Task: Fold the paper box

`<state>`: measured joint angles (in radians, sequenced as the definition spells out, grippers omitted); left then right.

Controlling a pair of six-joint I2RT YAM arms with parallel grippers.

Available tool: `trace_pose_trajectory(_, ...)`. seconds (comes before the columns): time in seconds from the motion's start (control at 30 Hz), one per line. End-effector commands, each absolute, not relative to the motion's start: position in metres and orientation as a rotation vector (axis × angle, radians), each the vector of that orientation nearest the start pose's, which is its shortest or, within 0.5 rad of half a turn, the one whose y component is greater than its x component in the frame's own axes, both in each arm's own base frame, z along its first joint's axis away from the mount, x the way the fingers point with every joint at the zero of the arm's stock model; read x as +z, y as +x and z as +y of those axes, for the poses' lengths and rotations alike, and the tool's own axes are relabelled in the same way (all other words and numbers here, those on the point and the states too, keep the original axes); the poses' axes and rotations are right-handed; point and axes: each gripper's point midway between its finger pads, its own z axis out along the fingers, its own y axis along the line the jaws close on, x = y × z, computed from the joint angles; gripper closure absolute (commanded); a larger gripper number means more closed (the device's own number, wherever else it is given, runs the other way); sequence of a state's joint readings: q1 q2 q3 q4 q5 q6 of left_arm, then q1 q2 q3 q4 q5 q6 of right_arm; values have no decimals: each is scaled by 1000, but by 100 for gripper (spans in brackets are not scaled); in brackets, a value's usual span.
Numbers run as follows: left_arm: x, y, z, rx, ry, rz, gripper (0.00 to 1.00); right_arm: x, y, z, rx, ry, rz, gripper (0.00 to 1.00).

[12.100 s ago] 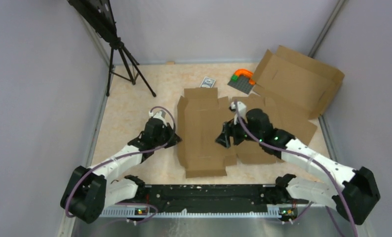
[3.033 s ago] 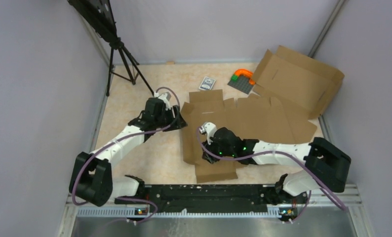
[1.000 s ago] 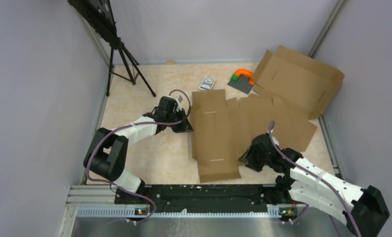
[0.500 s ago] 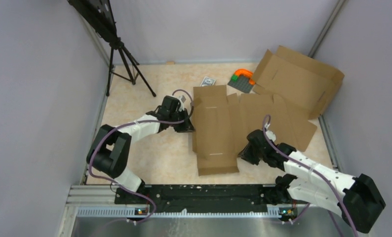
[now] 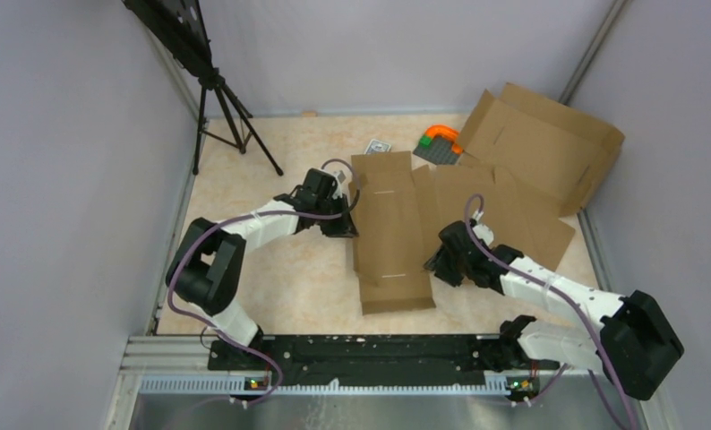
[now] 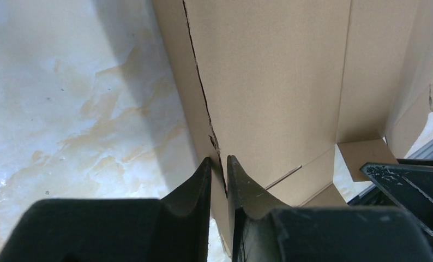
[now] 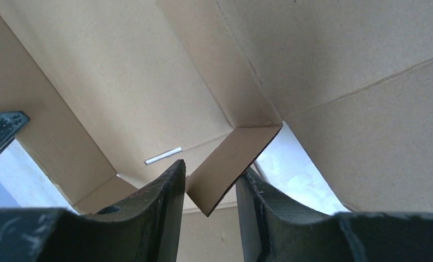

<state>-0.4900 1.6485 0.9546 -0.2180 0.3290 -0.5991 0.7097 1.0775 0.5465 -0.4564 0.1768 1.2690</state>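
Observation:
The paper box (image 5: 390, 228) is a brown cardboard blank in mid-table, its long side panels partly raised. In the left wrist view its left wall (image 6: 203, 103) runs up from the jaws, edge on. My left gripper (image 5: 346, 220) (image 6: 218, 164) is shut on that wall's edge. My right gripper (image 5: 434, 262) (image 7: 210, 183) is at the box's right side. Its jaws stand apart, and a small corner flap (image 7: 230, 164) lies slantwise between them and touches both fingers.
A second flat brown blank (image 5: 522, 224) lies under and to the right of the box. A large open carton (image 5: 540, 143) stands at the back right. Beside it are a grey plate with green and orange bricks (image 5: 439, 143) and a small card pack (image 5: 377, 146). A tripod (image 5: 222, 103) stands back left.
The left gripper has shifted right, keeping hold of the box's left wall. The right gripper has come down at the box's right side. The box looks narrower.

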Motion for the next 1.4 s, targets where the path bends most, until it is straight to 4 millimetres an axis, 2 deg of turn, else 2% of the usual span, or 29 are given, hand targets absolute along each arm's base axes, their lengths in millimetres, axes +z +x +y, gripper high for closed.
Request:
trace_pose_trajectory(0.0, 66, 309, -253, -754, 63, 2619, 83, 76, 224, 181, 547, 834, 2405, 61)
trace_pose_trajectory(0.13, 68, 310, -251, -698, 88, 2628, 83, 75, 233, 169, 492, 865, 2380, 59)
trace_pose_trajectory(0.27, 67, 309, -251, -678, 99, 2635, 83, 70, 244, 159, 457, 884, 2363, 53)
trace_pose_trajectory(0.4, 66, 308, -252, -676, 106, 2643, 83, 49, 249, 149, 380, 910, 2409, 53)
trace_pose_trajectory(0.5, 66, 308, -253, -675, 109, 2645, 83, 33, 251, 148, 371, 901, 2463, 52)
trace_pose_trajectory(0.63, 65, 308, -255, -677, 115, 2647, 83, 28, 259, 154, 394, 814, 2509, 50)
trace_pose_trajectory(0.77, 68, 308, -254, -672, 119, 2644, 83, 38, 265, 155, 396, 755, 2505, 46)
trace_pose_trajectory(0.93, 70, 309, -253, -663, 121, 2640, 83, 72, 275, 153, 424, 686, 2419, 23)
trace_pose_trajectory(1.03, 70, 310, -254, -664, 121, 2640, 83, 100, 286, 152, 437, 628, 2345, 20)
trace_pose_trajectory(1.1, 70, 310, -255, -665, 125, 2642, 83, 113, 291, 154, 451, 606, 2321, 20)
trace_pose_trajectory(1.23, 70, 312, -256, -672, 124, 2643, 83, 115, 296, 160, 471, 602, 2340, 20)
trace_pose_trajectory(1.37, 72, 312, -257, -679, 128, 2638, 83, 103, 297, 165, 481, 596, 2389, 20)
